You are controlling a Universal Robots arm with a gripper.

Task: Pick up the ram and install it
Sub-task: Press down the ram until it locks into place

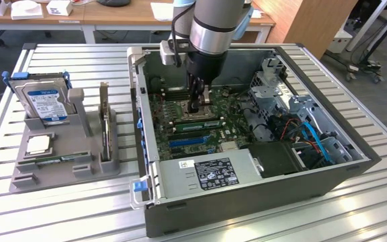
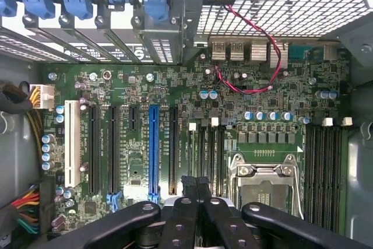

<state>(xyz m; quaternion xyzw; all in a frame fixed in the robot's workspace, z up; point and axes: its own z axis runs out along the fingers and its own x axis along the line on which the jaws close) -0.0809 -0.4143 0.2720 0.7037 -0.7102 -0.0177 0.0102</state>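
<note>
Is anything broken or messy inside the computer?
Nothing looks broken or spilled. The untidy bits are a thin red wire looping loose over the green motherboard near the metal grille, and the loose cables bunched around the drive bays. The spare parts stand neatly in the grey holder.

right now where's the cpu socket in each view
Exterior view: the cpu socket sits mid-motherboard inside the open case, right under the gripper.
Wrist view: the silver-framed cpu socket lies between the gripper and the black memory slots.
Shared landmark: the blue expansion slot.
</note>
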